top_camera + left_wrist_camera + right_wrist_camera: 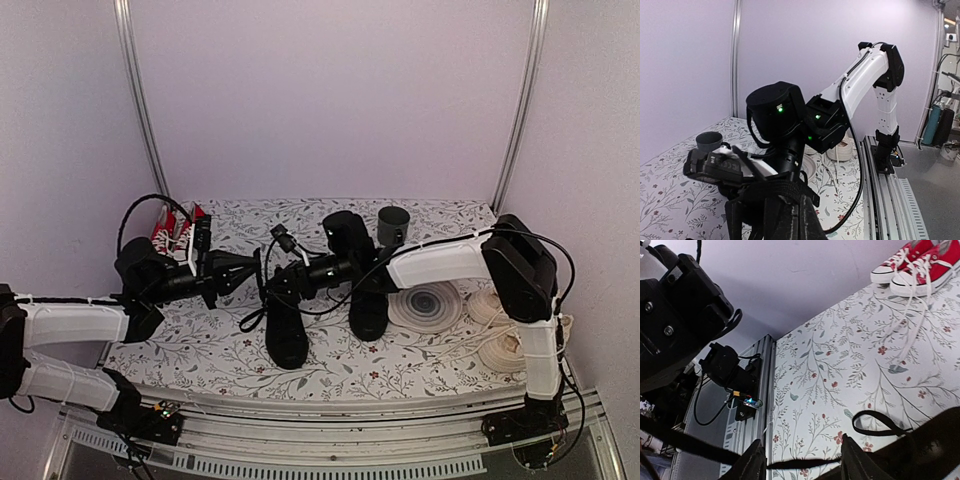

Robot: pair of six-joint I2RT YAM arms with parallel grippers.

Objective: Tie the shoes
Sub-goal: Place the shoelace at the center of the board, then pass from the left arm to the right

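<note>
Two black shoes stand side by side mid-table, the left shoe (pixel 287 335) nearer than the right shoe (pixel 366 300). Above the left shoe's lacing my two grippers meet. In the left wrist view my left gripper (pixel 792 212) is shut, with a flat black lace (pixel 771 192) lying across its fingertips. My right gripper (pixel 801 461) stands open, and a thin black lace (pixel 800 464) runs taut across the gap between its fingers (pixel 753 463). A loose lace loop (pixel 875 423) lies on the cloth beside the black shoe (pixel 927 445). From above, the left gripper (pixel 260 272) and right gripper (pixel 274 285) nearly touch.
Small red-and-white sneakers (pixel 178 232) sit at the back left. A grey cup (pixel 393 222) stands behind the black shoes. A white round coaster (pixel 430 305) and cream sneakers (pixel 500 335) lie on the right. A metal rail (pixel 330 440) edges the table front.
</note>
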